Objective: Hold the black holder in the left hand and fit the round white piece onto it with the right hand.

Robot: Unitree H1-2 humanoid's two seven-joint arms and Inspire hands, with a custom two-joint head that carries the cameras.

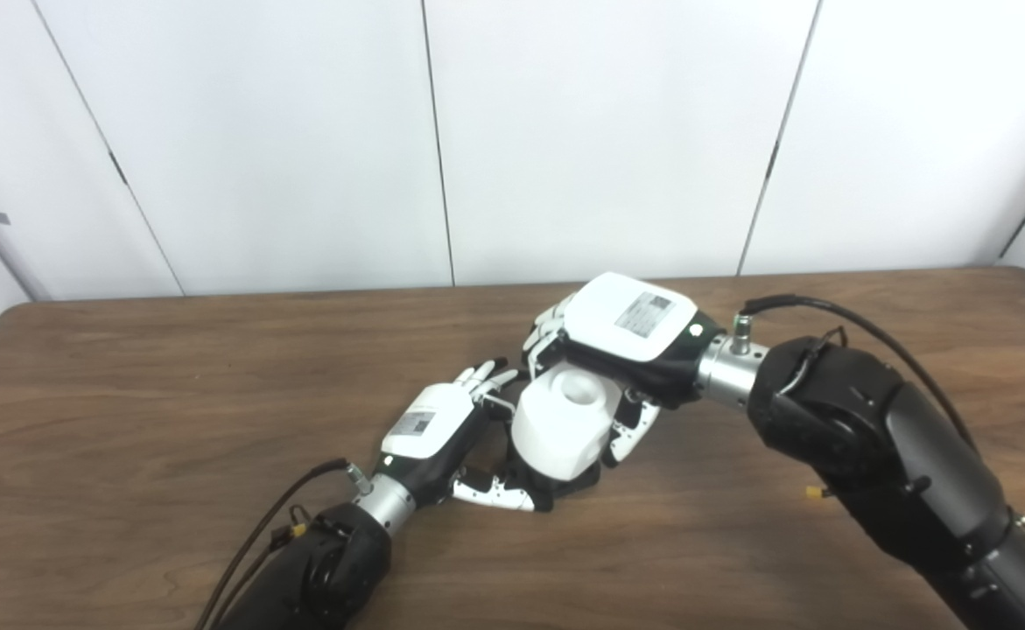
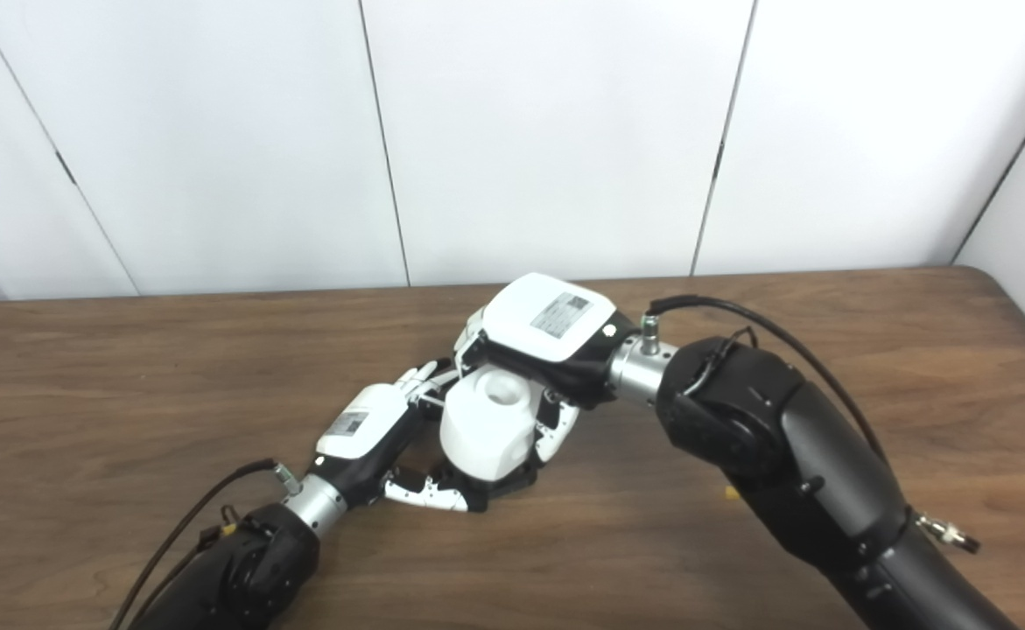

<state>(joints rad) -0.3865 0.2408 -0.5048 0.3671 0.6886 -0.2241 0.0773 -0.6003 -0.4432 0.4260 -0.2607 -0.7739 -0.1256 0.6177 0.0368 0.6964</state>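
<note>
Mid-table (image 1: 214, 367): right robot hand (image 1: 626, 337) grasps round white piece (image 1: 562, 422) from above, seated over black holder (image 1: 556, 490) gripped by left robot hand (image 1: 442, 437). Piece looks rigid, light, smooth plastic; best gripped round its sides.

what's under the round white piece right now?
Black holder shows only as a dark edge below the round white piece; the rest is covered by it and the left hand. Seating can't be seen.
</note>
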